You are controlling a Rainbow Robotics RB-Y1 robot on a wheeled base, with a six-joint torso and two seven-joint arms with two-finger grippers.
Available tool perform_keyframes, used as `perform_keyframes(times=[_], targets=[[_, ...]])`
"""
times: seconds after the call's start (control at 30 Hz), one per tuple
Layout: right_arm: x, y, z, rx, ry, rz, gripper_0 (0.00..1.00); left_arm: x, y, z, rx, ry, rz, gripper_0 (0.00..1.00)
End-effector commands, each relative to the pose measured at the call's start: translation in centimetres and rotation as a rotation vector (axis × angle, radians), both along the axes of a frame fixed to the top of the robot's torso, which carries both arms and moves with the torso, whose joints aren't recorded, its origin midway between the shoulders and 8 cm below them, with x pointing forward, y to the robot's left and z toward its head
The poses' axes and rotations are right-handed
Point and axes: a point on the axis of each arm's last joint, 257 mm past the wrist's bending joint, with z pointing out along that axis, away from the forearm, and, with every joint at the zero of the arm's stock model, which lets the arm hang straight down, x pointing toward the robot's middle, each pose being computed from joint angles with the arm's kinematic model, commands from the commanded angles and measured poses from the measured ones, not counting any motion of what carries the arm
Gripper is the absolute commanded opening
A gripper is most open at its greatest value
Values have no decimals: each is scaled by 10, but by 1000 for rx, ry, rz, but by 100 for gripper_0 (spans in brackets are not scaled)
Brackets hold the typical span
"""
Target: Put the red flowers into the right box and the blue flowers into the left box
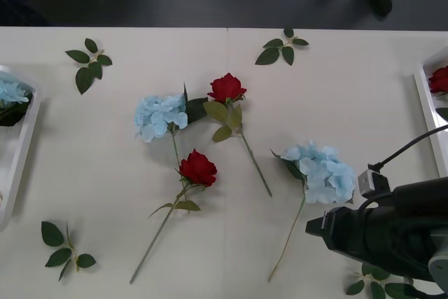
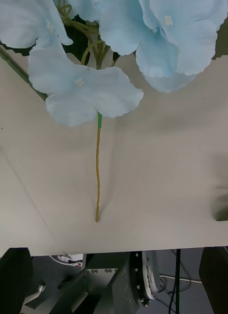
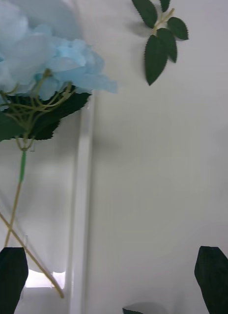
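Two red flowers lie mid-table, and a third rests in the right box. One blue flower lies beside the upper rose. Another blue flower lies right of centre, just beyond my right arm. My right gripper is open and hovers over that blue flower and its stem. My left gripper is open above the rim of the left box, where a blue flower lies. The left box sits at the table's left edge.
Loose green leaf sprigs lie at the far left, far centre, near left and near right. The table's near edge is just behind the stem's tip. A person's feet stand beyond the table's far edge.
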Motion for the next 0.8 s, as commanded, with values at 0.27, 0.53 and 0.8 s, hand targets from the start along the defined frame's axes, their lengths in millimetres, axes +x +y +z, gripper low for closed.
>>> perform_keyframes(times=[0.27,0.53,0.8], targets=[[31,14,-29,-66,-22,-67,100,10,-106,30,-105,62,54,100],[43,24,-58,-114,-10,-60,100,14,-167,22,-216,172,153,100],[58,32,-82,-145,-19,-65,100,24,-218,10,-195,266,214,100]])
